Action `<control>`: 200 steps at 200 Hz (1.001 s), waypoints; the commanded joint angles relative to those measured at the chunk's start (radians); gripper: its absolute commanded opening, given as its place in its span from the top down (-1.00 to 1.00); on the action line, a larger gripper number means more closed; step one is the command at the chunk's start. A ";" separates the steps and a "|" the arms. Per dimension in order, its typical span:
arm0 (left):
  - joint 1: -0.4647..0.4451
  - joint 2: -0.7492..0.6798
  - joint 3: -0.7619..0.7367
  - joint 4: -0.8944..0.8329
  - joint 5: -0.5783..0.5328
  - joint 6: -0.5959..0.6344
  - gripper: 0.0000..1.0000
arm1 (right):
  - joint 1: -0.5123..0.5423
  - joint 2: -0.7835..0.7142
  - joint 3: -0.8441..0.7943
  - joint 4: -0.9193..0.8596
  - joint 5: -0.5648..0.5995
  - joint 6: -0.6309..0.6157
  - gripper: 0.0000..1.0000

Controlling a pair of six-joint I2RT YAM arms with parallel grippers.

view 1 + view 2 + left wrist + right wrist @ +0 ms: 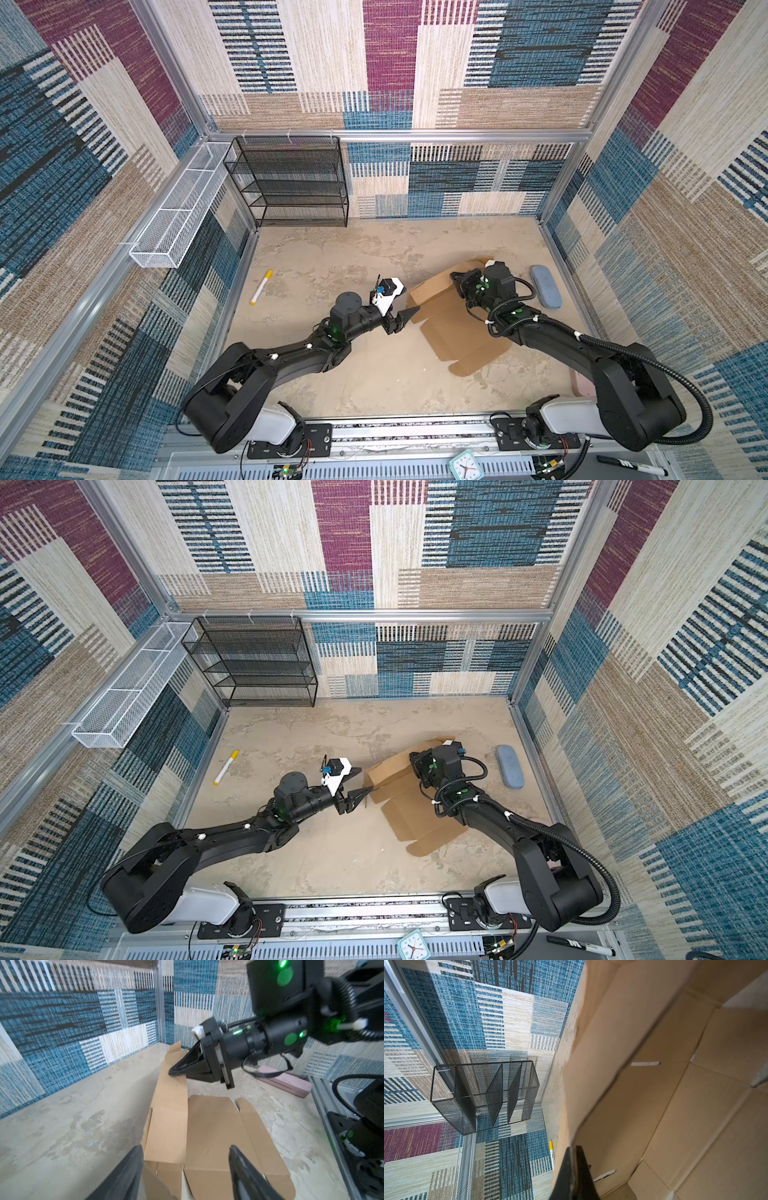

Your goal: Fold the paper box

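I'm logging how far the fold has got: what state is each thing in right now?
box, partly folded: one panel raised, the rest flat.
right tool, shut on the raised panel.
left tool, open, at the box's edge.
yellow marker, capped, lying flat.
blue case, closed.
pink case, closed.
black shelf, empty.

Yellow marker (261,286), blue case (546,286), black rack (291,183)

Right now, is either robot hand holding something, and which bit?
The right gripper pinches the paper box by the edge of its raised flap. The left gripper is open, gripping nothing.
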 commanded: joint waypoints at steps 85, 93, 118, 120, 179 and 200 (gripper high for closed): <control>0.082 0.120 0.152 -0.321 -0.462 0.118 -0.51 | 0.001 0.010 -0.009 -0.193 -0.003 0.009 1.00; 0.086 0.132 0.154 -0.324 -0.442 0.111 -0.51 | 0.001 0.007 -0.011 -0.192 -0.002 0.010 1.00; 0.082 0.160 0.162 -0.345 -0.346 0.078 -0.47 | 0.001 0.000 -0.020 -0.190 -0.001 0.013 1.00; 0.082 0.162 0.160 -0.343 -0.339 0.072 -0.47 | 0.001 -0.001 -0.020 -0.190 -0.001 0.013 1.00; 0.056 0.229 0.169 -0.324 -0.239 0.034 -0.46 | 0.001 -0.001 -0.018 -0.184 -0.014 0.014 1.00; 0.056 0.254 0.166 -0.293 -0.240 0.033 -0.46 | 0.002 0.000 -0.017 -0.184 -0.017 0.014 1.00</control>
